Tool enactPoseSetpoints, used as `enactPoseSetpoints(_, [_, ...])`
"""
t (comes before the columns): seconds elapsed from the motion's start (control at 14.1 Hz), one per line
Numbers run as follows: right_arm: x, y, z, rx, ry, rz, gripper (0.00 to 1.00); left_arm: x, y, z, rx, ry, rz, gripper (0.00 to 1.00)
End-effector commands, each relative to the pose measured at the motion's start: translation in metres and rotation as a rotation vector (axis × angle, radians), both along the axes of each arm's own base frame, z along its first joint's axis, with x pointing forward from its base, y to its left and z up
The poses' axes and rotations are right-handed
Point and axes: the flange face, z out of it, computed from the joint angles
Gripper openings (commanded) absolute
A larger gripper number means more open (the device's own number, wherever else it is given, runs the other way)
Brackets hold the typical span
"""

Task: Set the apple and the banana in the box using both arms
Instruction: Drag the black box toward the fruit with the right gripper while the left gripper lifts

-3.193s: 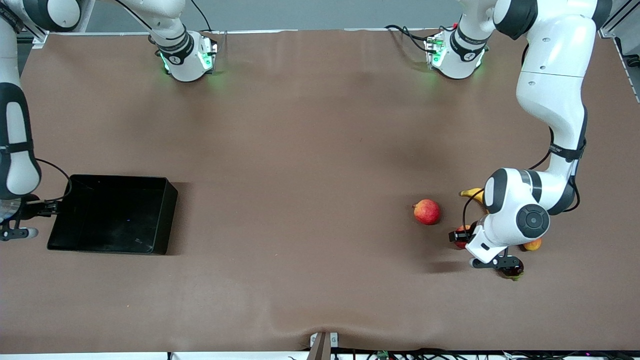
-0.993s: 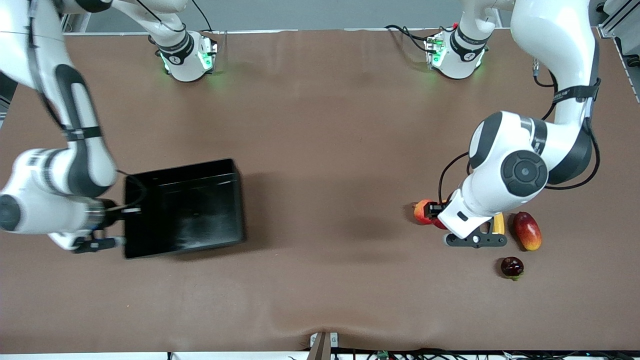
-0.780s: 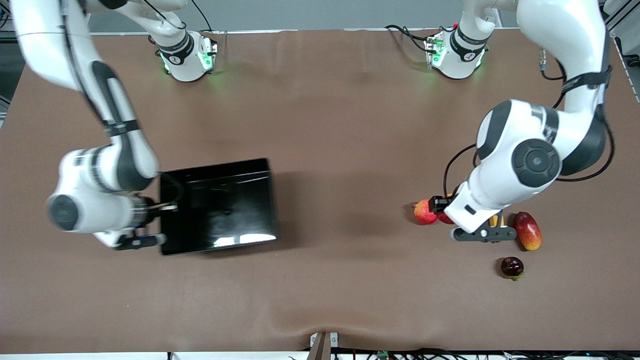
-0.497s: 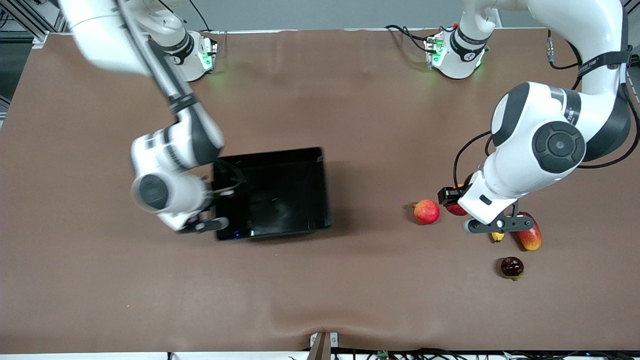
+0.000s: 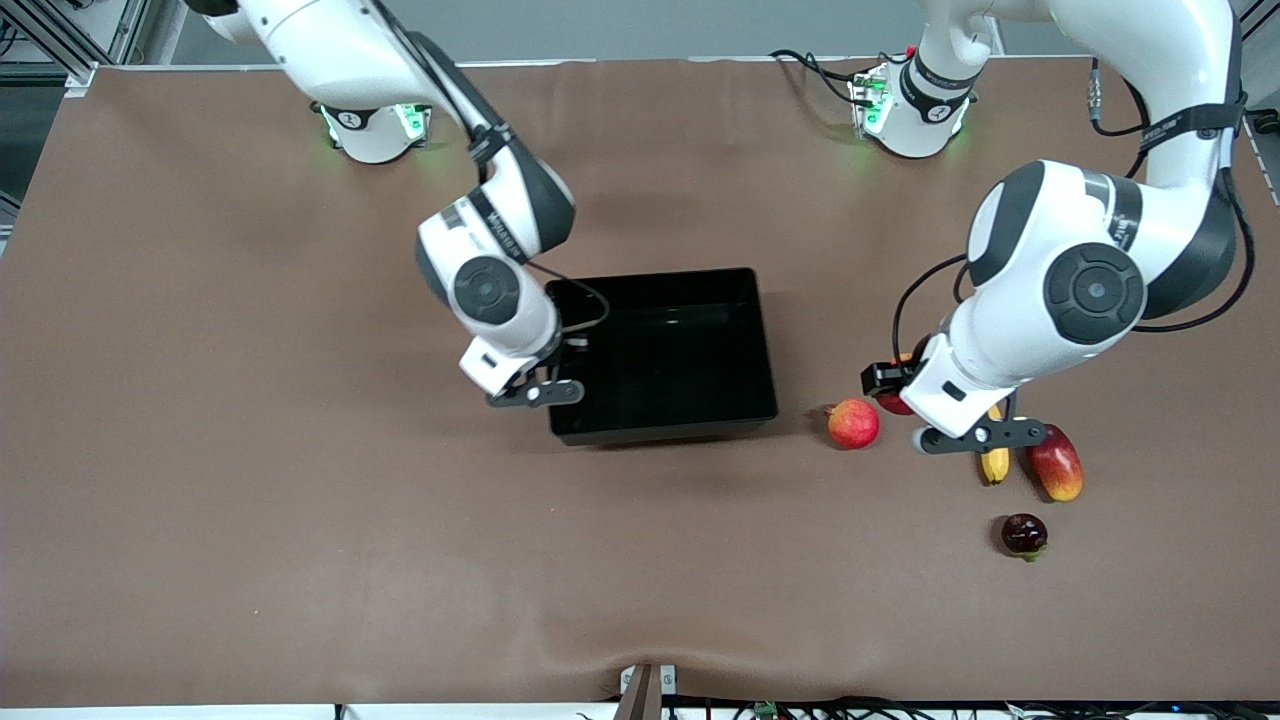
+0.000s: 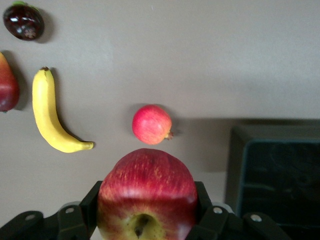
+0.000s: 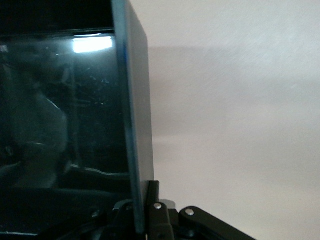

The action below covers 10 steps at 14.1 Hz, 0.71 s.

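My left gripper (image 5: 892, 397) is shut on the apple (image 6: 146, 192), red with a yellowish stem end, held above the table beside the fruits; its fingers (image 6: 202, 196) press both sides. In the front view only a red sliver of the apple (image 5: 895, 403) shows under the wrist. The banana (image 6: 51, 116) lies on the table, partly hidden by the left arm in the front view (image 5: 995, 464). My right gripper (image 5: 560, 352) is shut on the wall (image 7: 133, 115) of the black box (image 5: 745, 340), at the box's end toward the right arm. The box looks empty.
A pinkish-red round fruit (image 5: 853, 423) lies between the box and the left gripper, also in the left wrist view (image 6: 151, 124). A mango (image 5: 1056, 472) lies beside the banana. A dark round fruit (image 5: 1024, 534) lies nearer the front camera.
My right arm has carried the box from its end of the table to the middle, close to the fruits. My left gripper has risen with the apple and shifted slightly toward the box.
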Motion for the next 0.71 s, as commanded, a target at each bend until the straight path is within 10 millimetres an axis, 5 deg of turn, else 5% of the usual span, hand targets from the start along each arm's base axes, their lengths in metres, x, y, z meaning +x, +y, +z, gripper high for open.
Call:
enactPoseSetpoints(0.0, [-0.011, 0.017, -0.008, 0.005, -0.008, -0.08, 0.05, -0.015, -0.009, -0.003, -0.017, 0.01, -0.004, 0.0])
enactPoseSetpoints(0.07, [-0.011, 0.017, -0.015, 0.001, -0.003, -0.081, 0.23, -0.018, -0.015, -0.011, -0.019, 0.019, -0.015, 0.0])
enactPoseSetpoints(0.21, [-0.011, 0.023, -0.034, 0.013, -0.02, -0.082, 0.98, -0.027, -0.026, -0.028, -0.024, 0.026, -0.035, 0.0])
enactPoseSetpoints(0.43, [-0.011, 0.021, -0.036, 0.007, -0.009, -0.086, 1.0, -0.038, -0.034, -0.04, -0.021, 0.045, -0.048, 0.0])
enactPoseSetpoints(0.64, [-0.004, 0.006, -0.006, -0.004, 0.002, -0.099, 1.0, -0.045, -0.054, -0.054, -0.033, 0.031, -0.033, 0.0])
